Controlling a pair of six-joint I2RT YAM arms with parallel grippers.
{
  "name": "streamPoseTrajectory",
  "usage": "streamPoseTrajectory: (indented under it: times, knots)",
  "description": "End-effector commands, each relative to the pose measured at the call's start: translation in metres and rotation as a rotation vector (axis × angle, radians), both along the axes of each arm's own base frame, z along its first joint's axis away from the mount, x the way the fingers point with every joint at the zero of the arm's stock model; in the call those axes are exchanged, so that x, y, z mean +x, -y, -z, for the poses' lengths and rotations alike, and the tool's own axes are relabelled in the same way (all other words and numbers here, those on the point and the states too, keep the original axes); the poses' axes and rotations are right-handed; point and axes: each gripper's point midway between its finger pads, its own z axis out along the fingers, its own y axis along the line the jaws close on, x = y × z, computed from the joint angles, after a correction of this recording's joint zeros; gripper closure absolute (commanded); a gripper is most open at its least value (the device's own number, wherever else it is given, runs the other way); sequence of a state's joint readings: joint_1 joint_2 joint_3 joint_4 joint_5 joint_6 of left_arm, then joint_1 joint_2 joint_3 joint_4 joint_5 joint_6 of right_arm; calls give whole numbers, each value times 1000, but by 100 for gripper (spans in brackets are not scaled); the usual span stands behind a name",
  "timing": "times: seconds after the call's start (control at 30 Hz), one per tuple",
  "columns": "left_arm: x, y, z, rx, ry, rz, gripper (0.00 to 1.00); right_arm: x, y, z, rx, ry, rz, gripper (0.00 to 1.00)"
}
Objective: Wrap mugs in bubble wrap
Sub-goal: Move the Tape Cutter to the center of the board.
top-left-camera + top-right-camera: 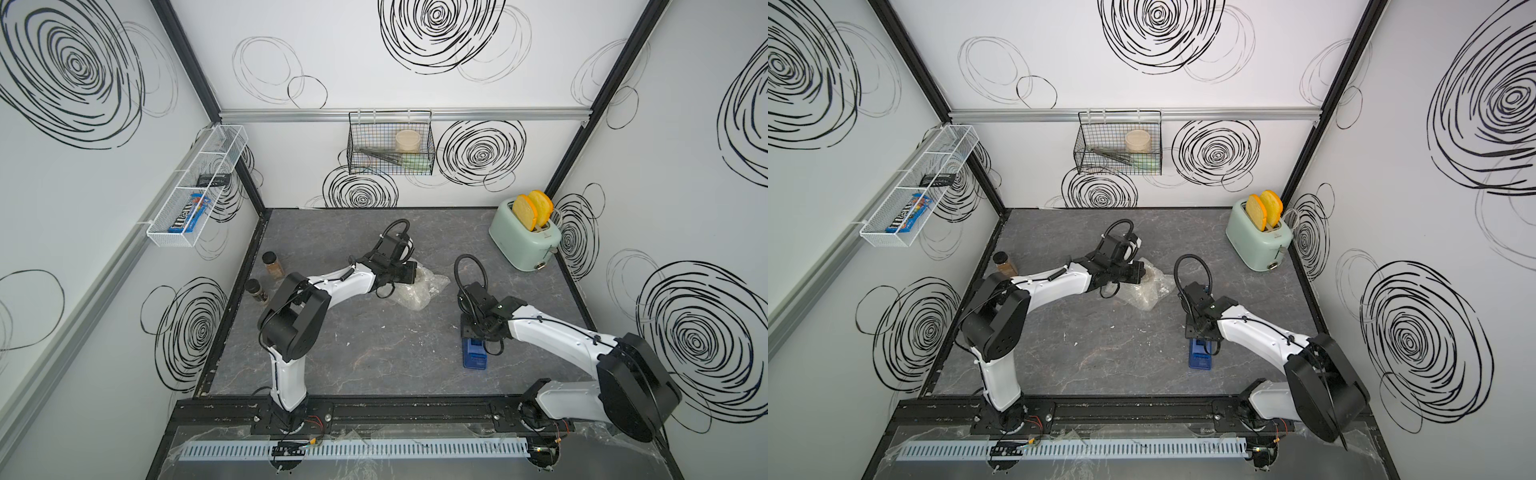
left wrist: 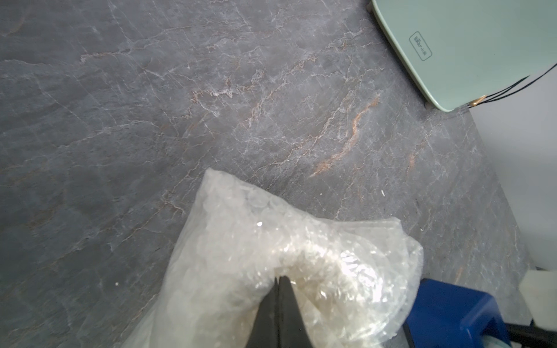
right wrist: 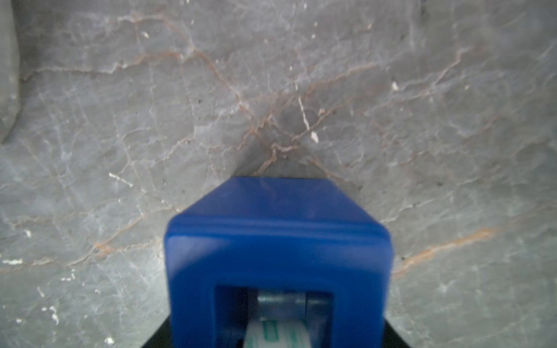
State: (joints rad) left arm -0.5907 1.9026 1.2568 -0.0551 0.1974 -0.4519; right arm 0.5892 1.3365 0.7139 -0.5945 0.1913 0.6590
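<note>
White-and-black left arm point(image 1: 345, 282) reaches forward, black left gripper point(image 2: 278, 289) jaws pressed together. White-and-black right arm point(image 1: 552, 332) bent inward, black right gripper point(image 1: 482, 338) pointing down, jaws apart; grip unclear.

Grey tabletop point(image 1: 374, 365) holds bubble wrap point(image 1: 424, 286), dispenser point(image 1: 474, 353), toaster point(image 1: 523, 243), jars point(image 1: 273, 264).

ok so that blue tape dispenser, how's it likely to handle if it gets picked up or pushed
The tape dispenser looks like rigid moulded plastic, so it should probably keep its shape in a grip. Its glossy sides may be a bit slippery. It sits boxy and flat on the table, so a push would likely slide it, not roll it.
</note>
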Motion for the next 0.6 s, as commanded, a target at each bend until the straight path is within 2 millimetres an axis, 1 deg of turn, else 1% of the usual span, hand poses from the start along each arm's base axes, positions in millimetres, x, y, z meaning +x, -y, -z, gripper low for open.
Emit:
streamPoseTrajectory:
  times: [0.0, 0.1, 0.13, 0.2, 0.33, 0.47, 0.57]
  knots:
    - [-3, -10, 25, 43, -48, -1, 100, 39, 4, -31, -39, 81, -66, 66]
    - [-3, -11, 29, 43, -57, 3, 100, 68, -1, -49, -20, 108, -163, 64]
    - [-3, -10, 30, 43, -60, 6, 100, 77, -1, -54, -13, 118, -193, 62]
    - [-2, -8, 32, 43, -69, 12, 100, 92, 1, -57, -5, 127, -231, 60]
    - [0, -6, 38, 64, -73, 37, 100, 112, 9, -44, -22, 81, -294, 60]
    - [2, -1, 37, 51, -77, 48, 100, 124, 11, -30, -35, 21, -351, 60]
    - [3, 1, 36, 44, -79, 53, 100, 138, 10, -22, -59, -2, -397, 60]
